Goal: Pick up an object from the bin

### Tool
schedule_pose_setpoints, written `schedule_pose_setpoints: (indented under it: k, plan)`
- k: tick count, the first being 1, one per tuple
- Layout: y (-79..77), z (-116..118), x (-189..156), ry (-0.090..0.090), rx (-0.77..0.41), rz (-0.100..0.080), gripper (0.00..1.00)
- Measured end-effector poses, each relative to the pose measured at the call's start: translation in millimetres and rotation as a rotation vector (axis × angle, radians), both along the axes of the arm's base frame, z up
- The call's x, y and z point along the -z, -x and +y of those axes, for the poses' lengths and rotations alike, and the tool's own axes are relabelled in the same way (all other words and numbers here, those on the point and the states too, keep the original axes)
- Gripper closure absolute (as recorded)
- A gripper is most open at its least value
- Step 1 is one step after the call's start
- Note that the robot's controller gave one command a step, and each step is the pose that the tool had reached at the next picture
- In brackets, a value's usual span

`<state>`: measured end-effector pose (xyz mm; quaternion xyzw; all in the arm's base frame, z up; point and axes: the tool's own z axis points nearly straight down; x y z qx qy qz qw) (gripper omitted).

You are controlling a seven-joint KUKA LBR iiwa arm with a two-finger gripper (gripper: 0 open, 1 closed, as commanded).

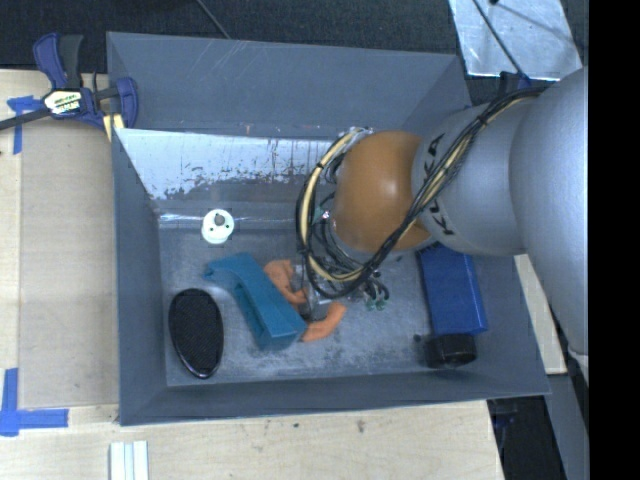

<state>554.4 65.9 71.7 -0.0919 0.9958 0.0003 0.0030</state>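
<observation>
Broadly, the grey bin (140, 268) holds a few loose things, and the arm (520, 168) reaches in from the right, its orange cover (375, 188) over the middle. A blue box (452, 290) lies at the right, a teal angled block (255, 298) left of centre, and a black oval (195, 333) at the near left. The jaws sit low among orange pieces (322, 325) beside the block's near end; released or clenched, I cannot tell. A white ring (217, 226) lies far left. This looks like the grasping step; next comes a firm close and a straight lift.

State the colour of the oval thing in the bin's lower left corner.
Black. The oval thing shows best in the camera view, looking down on the bin.
</observation>
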Motion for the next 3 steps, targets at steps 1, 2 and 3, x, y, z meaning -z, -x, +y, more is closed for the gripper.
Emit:
schedule_pose_setpoints:
  k: [1, 2, 3]
  plan:
    - [0.0, 0.0, 0.0, 0.000, -0.001, 0.000, 1.00]
    - [0.0, 0.1, 0.0, 0.000, -0.001, 0.000, 1.00]
    - [0.0, 0.1, 0.0, 0.000, -0.002, 0.000, 1.00]
